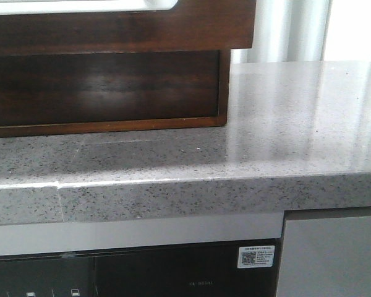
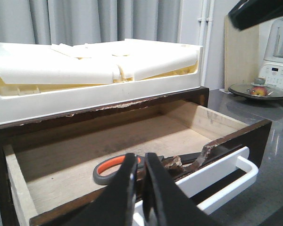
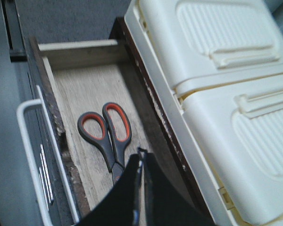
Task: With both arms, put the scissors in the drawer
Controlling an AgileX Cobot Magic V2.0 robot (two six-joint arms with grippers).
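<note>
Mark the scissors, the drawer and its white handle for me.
scissors (image 3: 106, 129): right wrist view, on the grey handle between the orange loops.
drawer (image 2: 52, 162): left wrist view, on the bare wooden floor inside.
white handle (image 2: 226, 172): left wrist view, on the bar across the drawer front.

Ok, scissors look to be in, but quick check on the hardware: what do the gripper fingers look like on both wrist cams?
Both look alike. The left gripper has two plain black fingers, smooth and matte, broad at the base and tapering to slim rounded tips. The right gripper is the same black, its fingers narrowing to a thin point. No cables, labels or markings show on either. The front view shows neither arm.
</note>
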